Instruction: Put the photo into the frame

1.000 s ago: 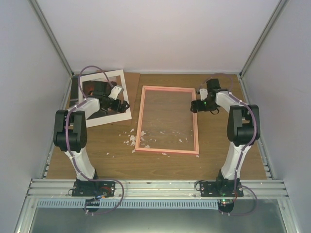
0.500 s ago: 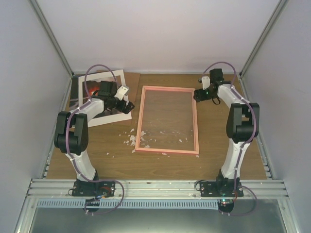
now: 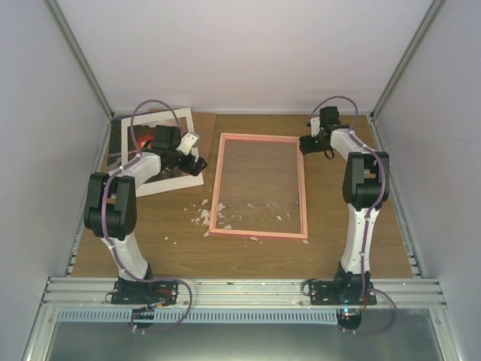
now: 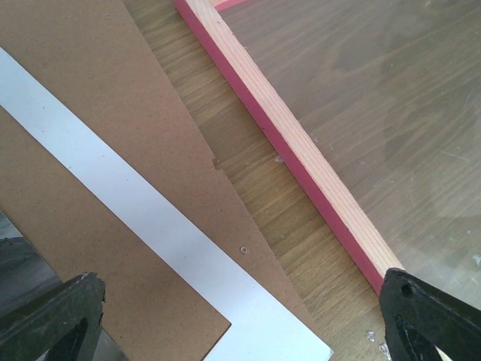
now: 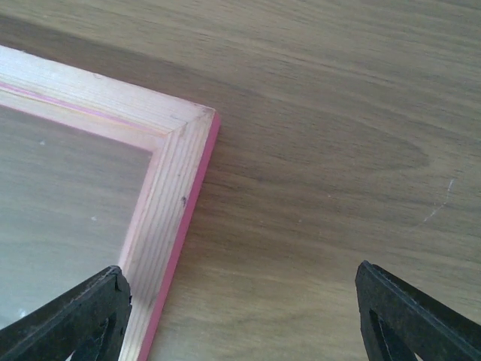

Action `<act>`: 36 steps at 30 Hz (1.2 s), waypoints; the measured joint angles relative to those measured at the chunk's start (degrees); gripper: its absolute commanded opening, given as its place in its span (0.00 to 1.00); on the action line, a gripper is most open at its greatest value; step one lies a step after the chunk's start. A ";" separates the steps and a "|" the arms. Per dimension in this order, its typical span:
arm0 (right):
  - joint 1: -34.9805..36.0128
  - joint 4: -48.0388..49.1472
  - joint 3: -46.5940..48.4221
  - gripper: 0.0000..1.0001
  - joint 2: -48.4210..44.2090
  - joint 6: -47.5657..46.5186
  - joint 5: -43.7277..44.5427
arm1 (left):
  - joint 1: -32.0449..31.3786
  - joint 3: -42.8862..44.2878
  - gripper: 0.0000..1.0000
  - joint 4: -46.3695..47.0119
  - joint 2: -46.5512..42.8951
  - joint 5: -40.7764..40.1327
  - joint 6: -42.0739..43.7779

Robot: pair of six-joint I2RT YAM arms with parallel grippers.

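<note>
The fingers point(image 4: 52, 320) of the left gripper point(image 3: 194, 162) stand wide apart and hold nothing, above the white mat point(image 3: 169, 186) and brown board point(image 4: 90, 90), near the left rail of the frame point(image 3: 219, 188). The right gripper point(image 3: 307, 145) is likewise spread and empty over the frame's far right corner. The photo point(image 3: 144, 140) lies under the mat at the far left of the table point(image 3: 248, 256), apart from the frame lying flat at centre.

the right fingers point(image 5: 409, 320) have swung back to the far right corner of the frame point(image 3: 255, 235).
</note>
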 measured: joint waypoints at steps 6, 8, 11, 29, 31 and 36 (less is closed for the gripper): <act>0.00 0.96 0.66 0.82 1.36 0.57 0.66 | 0.00 0.00 0.99 0.11 0.02 -0.48 -0.09; 0.00 1.44 0.94 0.82 1.68 0.70 0.83 | 0.00 0.00 0.99 0.15 0.02 -0.52 -0.26; 0.00 1.81 1.79 0.81 2.36 0.74 1.38 | 0.00 0.00 0.99 0.17 0.13 -0.55 -0.74; 0.37 3.48 3.19 0.81 3.52 0.37 2.40 | 0.00 1.38 0.99 0.17 2.95 -0.68 -1.60; 0.37 3.50 3.19 0.81 3.58 0.61 1.88 | 0.00 1.38 0.99 0.17 2.95 -0.68 -1.60; 0.39 3.93 3.23 0.81 3.93 0.83 0.74 | 0.00 1.49 0.99 0.15 3.06 -0.66 -1.62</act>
